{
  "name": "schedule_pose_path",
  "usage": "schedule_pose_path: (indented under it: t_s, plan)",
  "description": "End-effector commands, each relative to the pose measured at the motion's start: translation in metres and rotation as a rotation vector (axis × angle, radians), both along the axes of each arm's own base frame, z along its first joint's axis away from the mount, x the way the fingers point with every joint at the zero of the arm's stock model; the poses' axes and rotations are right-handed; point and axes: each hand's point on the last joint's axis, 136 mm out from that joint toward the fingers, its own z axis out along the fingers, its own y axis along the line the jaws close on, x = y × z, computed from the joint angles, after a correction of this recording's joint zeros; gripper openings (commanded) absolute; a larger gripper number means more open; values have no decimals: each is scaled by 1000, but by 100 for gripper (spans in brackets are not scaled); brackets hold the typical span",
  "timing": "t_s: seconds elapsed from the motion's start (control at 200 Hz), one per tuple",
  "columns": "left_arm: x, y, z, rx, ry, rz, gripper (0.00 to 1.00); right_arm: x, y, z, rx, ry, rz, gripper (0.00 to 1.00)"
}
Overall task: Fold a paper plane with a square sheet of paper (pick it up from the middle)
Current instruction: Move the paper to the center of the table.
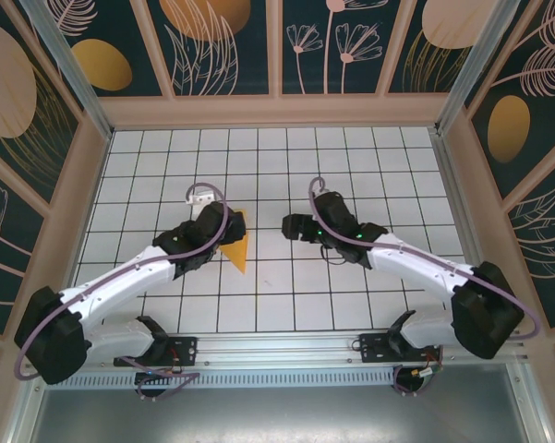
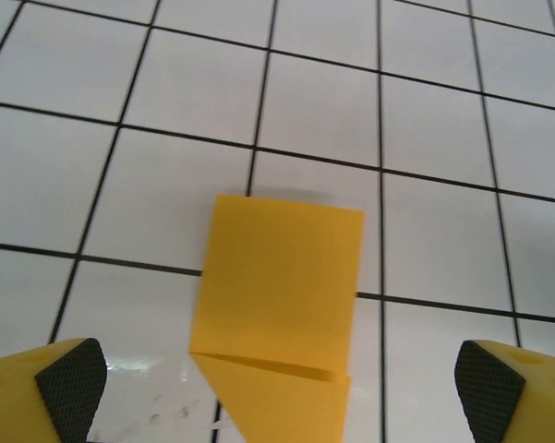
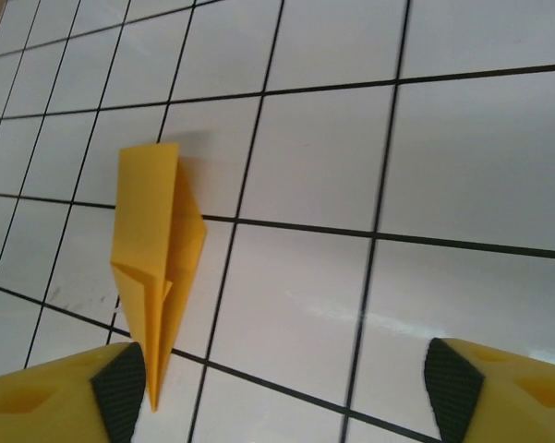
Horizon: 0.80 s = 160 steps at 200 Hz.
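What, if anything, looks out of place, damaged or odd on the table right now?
Nothing stands out. The paper plane lies folded on the tiled table, its creases crisp, with no tear or crumpling that I can see.

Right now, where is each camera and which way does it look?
Top camera: above and behind the robot, looks down at the white tiled table; left arm and right arm show.
Left wrist camera: on the left arm, looks down at the folded orange-yellow paper plane; the open left hand frames it.
Right wrist camera: on the right arm, looks along the tiles; open right hand shows.
Shared: all three see the plane.
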Motion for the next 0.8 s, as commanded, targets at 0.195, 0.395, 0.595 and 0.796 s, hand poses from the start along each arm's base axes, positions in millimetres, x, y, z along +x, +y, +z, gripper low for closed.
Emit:
schedule_pose_path:
  t_s: [0.195, 0.395, 0.595, 0.796]
  plan:
    - [-18, 39, -5, -158, -37, 111, 99, -23, 113, -28, -117, 49, 133, 57]
    - [-27, 59, -20, -209, -15, 154, 98, -33, 163, -57, -81, 156, 217, 42]
    - [-26, 72, -31, -244, 4, 175, 99, -36, 180, -81, -82, 225, 259, 38]
    - [-22, 71, -40, -290, 19, 164, 98, -30, 171, -106, -150, 231, 236, 38]
